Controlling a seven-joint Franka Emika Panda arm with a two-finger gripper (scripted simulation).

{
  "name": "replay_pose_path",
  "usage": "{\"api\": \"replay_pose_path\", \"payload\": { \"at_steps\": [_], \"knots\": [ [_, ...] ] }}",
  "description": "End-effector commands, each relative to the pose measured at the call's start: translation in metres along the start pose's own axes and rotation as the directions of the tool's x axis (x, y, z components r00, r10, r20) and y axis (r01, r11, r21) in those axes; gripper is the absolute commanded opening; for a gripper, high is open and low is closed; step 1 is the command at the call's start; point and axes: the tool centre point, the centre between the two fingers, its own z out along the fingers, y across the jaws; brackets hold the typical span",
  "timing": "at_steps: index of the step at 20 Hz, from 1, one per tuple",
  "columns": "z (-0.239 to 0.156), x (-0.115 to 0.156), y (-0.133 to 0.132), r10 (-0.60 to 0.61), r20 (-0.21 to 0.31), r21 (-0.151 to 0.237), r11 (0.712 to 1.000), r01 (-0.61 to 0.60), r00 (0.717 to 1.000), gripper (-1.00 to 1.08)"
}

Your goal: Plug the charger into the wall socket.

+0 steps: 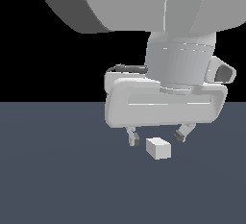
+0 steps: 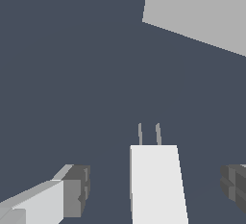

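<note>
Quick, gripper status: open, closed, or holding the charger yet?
Gripper: open, holding nothing; fingers stand apart on either side of the charger, not touching it.

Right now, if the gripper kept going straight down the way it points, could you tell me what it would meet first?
Most likely the charger, which sits between the open jaws of the gripper, untouched by either. Below it comes only the floor; how far down is unclear.

Flat, even simulator lighting is falling from above, brightening upper faces. No cast shadows, glare or blur are appearing; edges are rendering slightly jagged.
</note>
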Motion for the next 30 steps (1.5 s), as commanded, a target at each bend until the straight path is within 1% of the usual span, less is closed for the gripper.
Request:
{"api": "replay_pose_path", "payload": {
  "at_steps": [1,7,8,21,25,30],
  "knots": [
    [0.009,-0.003,0.000,0.000,0.000,0.000,1.000,0.000,1.000,1.00],
    [0.017,-0.006,0.000,0.000,0.000,0.000,1.000,0.000,1.000,1.00],
    [0.017,-0.006,0.000,0.000,0.000,0.000,1.000,0.000,1.000,-1.00],
    [0.015,-0.005,-0.002,0.004,0.000,-0.001,1.000,-0.004,1.000,-1.00],
    [0.009,-0.002,-0.002,0.038,-0.002,-0.013,0.999,-0.038,0.999,-1.00],
    [-0.003,0.007,-0.001,0.108,-0.006,-0.039,0.993,-0.109,0.994,-1.00]
  ]
}}
